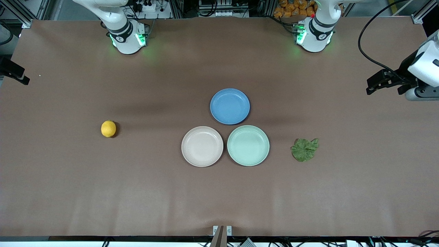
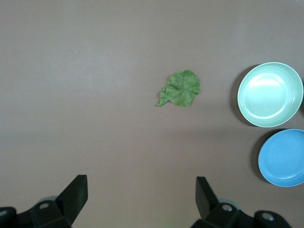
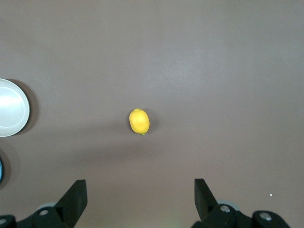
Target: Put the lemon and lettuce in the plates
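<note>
1. The beige plate (image 1: 202,146) and mint plate (image 1: 248,145) sit side by side, empty, nearest the front camera at the table's middle; a blue plate (image 1: 229,106) sits just behind them, between the two.
2. The wrinkled green lettuce (image 1: 305,149) lies flat at the mint plate's 3 o'clock; the left gripper (image 2: 141,194) hangs high above the table's end there, fingers spread apart.
3. The dimpled yellow lemon (image 1: 108,128) rests at the beige plate's 9 o'clock, well apart; the right gripper (image 3: 140,194) hovers high with its fingers apart.
4. The table (image 1: 219,199) is brown and matte.
</note>
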Available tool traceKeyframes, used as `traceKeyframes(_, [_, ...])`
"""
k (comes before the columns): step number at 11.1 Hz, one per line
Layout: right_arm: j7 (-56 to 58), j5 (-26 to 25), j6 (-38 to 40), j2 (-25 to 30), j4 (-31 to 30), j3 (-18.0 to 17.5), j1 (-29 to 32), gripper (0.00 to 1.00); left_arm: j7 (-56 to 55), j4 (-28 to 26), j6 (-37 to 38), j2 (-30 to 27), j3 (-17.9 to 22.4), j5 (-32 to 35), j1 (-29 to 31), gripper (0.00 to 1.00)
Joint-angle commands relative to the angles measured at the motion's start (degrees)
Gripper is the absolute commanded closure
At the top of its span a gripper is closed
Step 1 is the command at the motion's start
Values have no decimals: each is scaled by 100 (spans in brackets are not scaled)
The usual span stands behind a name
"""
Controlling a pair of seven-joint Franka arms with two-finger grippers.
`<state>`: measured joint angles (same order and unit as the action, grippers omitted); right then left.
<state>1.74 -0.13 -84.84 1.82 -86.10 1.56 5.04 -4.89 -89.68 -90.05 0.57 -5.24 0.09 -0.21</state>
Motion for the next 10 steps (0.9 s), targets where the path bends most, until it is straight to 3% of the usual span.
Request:
traceKeyframes(1, [55, -92, 21, 65, -47, -33, 102, 0, -170, 30, -4, 40, -135, -141, 12, 0])
traceKeyframes(5, [55, -49, -23, 56, -38, -33, 146, 0, -170, 30, -161, 320, -135, -132, 12, 0])
traceKeyframes(10, [64, -49, -49, 64, -38, -33, 199, 0, -249, 38, -872, 1040, -127, -53, 3, 0])
